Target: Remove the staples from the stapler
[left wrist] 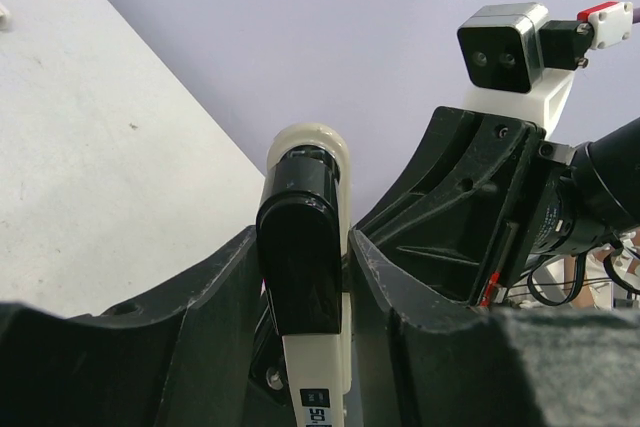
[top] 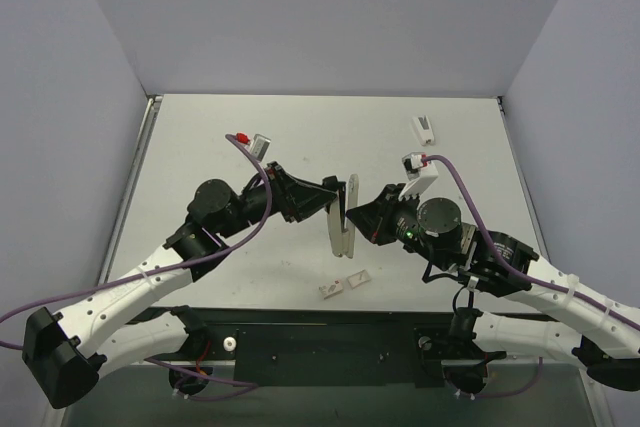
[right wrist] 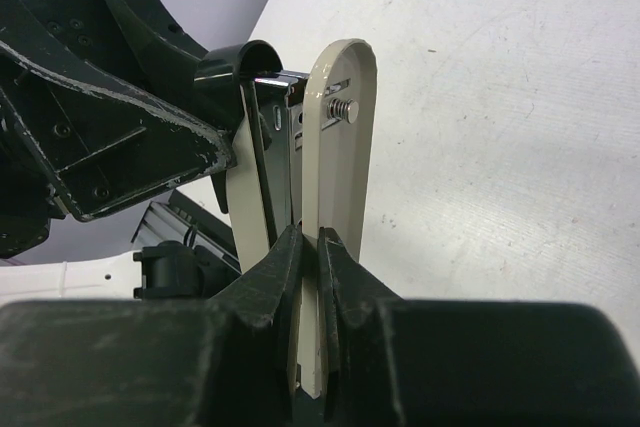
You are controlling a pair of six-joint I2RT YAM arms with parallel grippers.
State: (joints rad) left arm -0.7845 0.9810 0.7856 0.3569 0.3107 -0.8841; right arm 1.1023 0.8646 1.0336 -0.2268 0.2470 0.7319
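**One stapler, between two hands**

Two arms reach in over the bench [top: 200, 147]. The left hand [left wrist: 305, 247] is closing on the stapler [top: 346, 217], with one finger on each side of its black part.

There is one stapler. It is in the middle of the bench view, right between the two hands. It does not touch the bench. It is swung open into two long white halves, apart at one end and meeting at the other. The staples are too small to make out.

Near the front edge, just in front of the stapler, two small white tabs [top: 331, 289] lie side by side.

The right hand [right wrist: 308, 252] pinches only one white half, the one with the little metal spring.

Far to the right, at the back, lies one more small white piece [top: 424, 129].
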